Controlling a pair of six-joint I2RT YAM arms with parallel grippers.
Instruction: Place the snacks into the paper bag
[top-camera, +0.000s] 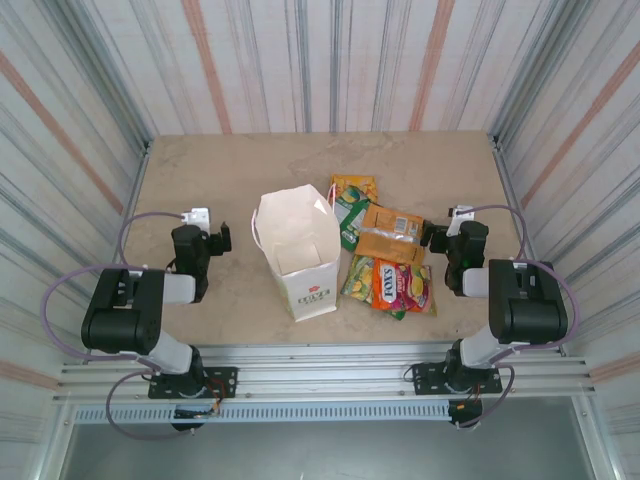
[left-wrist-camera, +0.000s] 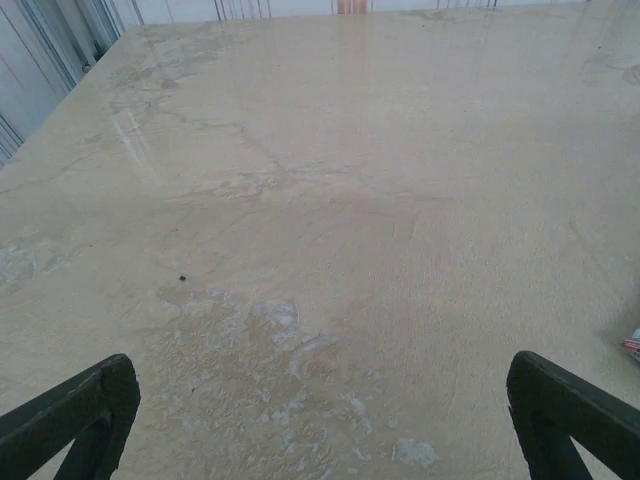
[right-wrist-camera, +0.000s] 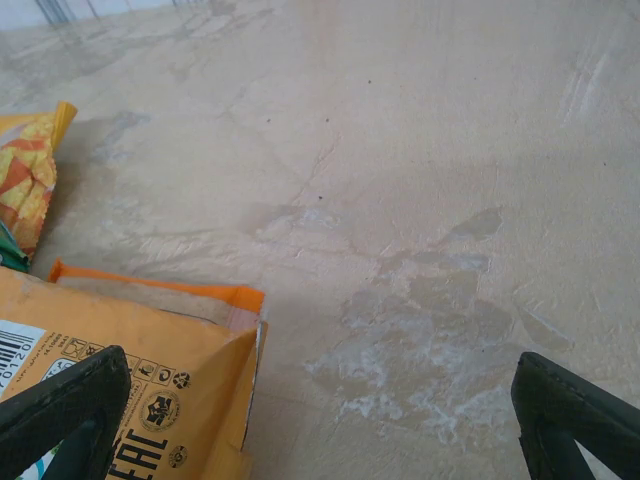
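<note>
Awaiting first pick: no snack bagged yet.
Snacks (top-camera: 388, 240) lie centre-right, just beside the upright bag (top-camera: 310, 285) at centre; left gripper (top-camera: 223, 238) and right gripper (top-camera: 432, 237) both spread wide, empty.

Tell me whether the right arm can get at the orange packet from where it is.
Probably yes: the open right gripper sits beside the orange packet, with nothing between them.

The left arm (top-camera: 125, 312) and right arm (top-camera: 525, 300) look alike: matte-black housings, silver-grey links, looping pale lilac cables (top-camera: 140, 217), white wrist camera blocks (top-camera: 197, 216), and black wedge fingers on the left end effector (left-wrist-camera: 320, 362) and right end effector (right-wrist-camera: 320, 358).
</note>
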